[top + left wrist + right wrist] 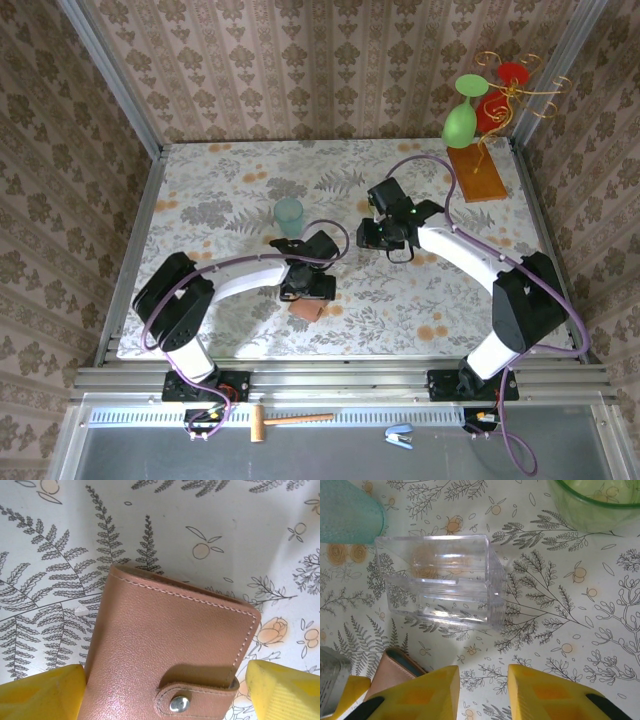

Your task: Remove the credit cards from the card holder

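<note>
Floral-print tabletop (pixel 220 200), your small tan-brown leather card holder (pixel 165 630) lies flat near its front edge, snap strap fastened, your left gripper (pixel 165 672) spread wide straddling it, right gripper (pixel 484 682) partly apart, empty, beside clear plastic box (pixel 440 580).

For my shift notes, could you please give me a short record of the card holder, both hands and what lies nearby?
card holder: tan leather, flat on the table, closed, snap strap fastened
left hand: open, one finger on either side of the holder
right hand: partly open, nothing between its fingers, over the table
nearby: clear plastic box, teal cup, green glass
progress: holder not yet opened
</note>
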You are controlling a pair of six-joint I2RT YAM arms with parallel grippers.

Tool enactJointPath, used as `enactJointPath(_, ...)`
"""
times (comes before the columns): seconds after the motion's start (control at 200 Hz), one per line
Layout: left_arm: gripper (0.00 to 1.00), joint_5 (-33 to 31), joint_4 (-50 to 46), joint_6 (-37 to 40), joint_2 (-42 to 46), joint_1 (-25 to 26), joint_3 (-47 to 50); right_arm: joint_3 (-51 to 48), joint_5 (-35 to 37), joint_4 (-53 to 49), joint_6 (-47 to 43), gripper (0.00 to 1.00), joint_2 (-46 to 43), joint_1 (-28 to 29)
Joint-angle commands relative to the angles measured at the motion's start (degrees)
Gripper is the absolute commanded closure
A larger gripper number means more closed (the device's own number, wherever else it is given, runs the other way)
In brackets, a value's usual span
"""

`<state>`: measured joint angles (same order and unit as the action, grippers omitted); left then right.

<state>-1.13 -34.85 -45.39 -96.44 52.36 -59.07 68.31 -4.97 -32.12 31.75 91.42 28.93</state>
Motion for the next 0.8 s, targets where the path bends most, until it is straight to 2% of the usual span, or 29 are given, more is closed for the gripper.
enactJointPath(0.0,0.15,0.2,1.2,-3.7,-1.2,0.2,-0.2,-1.5,-0.8,0.8,0.0,0.69,-2.4,0.3)
enactJointPath(0.505,0.02,-3.7,-3.2,-4.3,5.3,0.5,3.6,-2.9,-1.8,1.0,0.7,0.69,-3.4,0.3)
enactJointPath(0.79,0.00,2.8,0.2,-3.4,2.6,0.8,4.4,-2.4,-2.0,1.0,1.1,0.69,-3.9,0.3)
